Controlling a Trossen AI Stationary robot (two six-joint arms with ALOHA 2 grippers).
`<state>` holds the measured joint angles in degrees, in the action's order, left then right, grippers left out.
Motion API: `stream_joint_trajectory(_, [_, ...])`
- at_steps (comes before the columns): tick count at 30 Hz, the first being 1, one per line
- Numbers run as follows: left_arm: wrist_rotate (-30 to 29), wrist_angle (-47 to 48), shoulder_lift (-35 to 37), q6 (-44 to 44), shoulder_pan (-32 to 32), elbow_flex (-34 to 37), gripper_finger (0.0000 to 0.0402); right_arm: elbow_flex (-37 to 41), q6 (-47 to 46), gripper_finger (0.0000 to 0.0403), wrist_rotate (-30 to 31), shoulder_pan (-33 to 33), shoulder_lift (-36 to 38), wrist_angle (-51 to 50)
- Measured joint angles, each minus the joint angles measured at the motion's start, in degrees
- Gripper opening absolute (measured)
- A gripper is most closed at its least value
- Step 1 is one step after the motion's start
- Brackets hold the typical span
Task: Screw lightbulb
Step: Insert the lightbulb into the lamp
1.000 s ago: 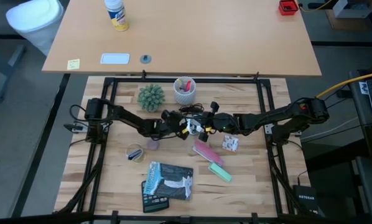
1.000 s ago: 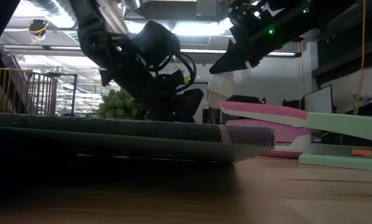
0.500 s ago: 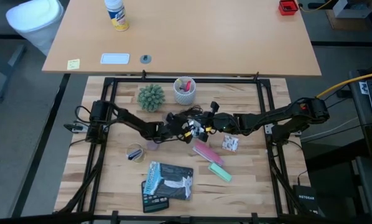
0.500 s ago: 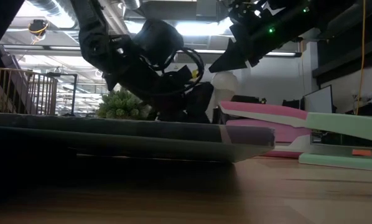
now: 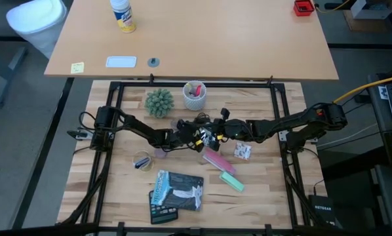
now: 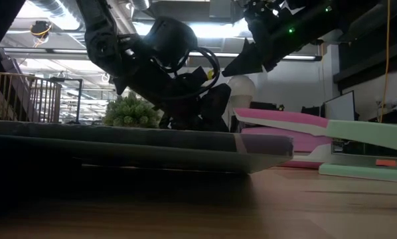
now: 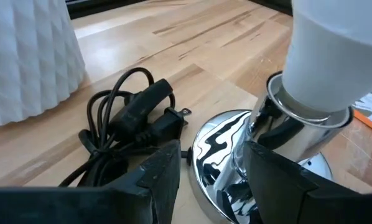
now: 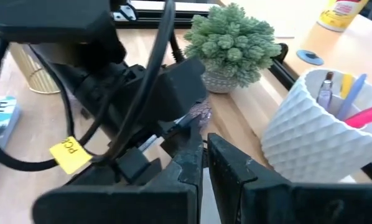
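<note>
lightbulb (image 7: 335, 56) upright in silver fixture, right pincer (image 8: 204, 163) shut, empty | left pincer (image 7: 211, 168) parted around silver fixture (image 7: 236, 162)

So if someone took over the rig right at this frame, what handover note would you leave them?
Right gripper: at table centre, jaws shut on nothing, beside the lightbulb in the shiny silver fixture.
Left gripper: jaws astride the fixture's socket, seemingly steadying it.
Black cord lies coiled beside the fixture.
Done: bulb's base is at the socket mouth.
Left: how far it is threaded cannot be seen; probably keep turning until seated, then release the left gripper.
</note>
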<state>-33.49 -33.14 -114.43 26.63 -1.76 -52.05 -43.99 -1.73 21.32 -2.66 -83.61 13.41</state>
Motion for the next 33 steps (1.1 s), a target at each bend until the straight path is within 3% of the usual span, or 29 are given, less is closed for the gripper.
stream_joint_trajectory(15, [-0.22, 0.43, 3.15, -4.66, -0.17, 0.02, 0.0166, -0.02, -0.91, 0.0028, 0.04, 0.04, 0.01, -0.33])
stream_joint_trajectory(24, [-0.29, 9.95, 9.66, -7.1, -2.61, 0.02, 0.0166, 0.0, -0.93, 0.0028, 0.07, 0.06, 0.0, -0.31])
stream_joint_trajectory(33, [0.26, 5.15, 10.08, -8.87, -7.96, 0.04, 0.0166, 0.0, -0.94, 0.0028, 0.09, 0.05, 0.0, -0.26])
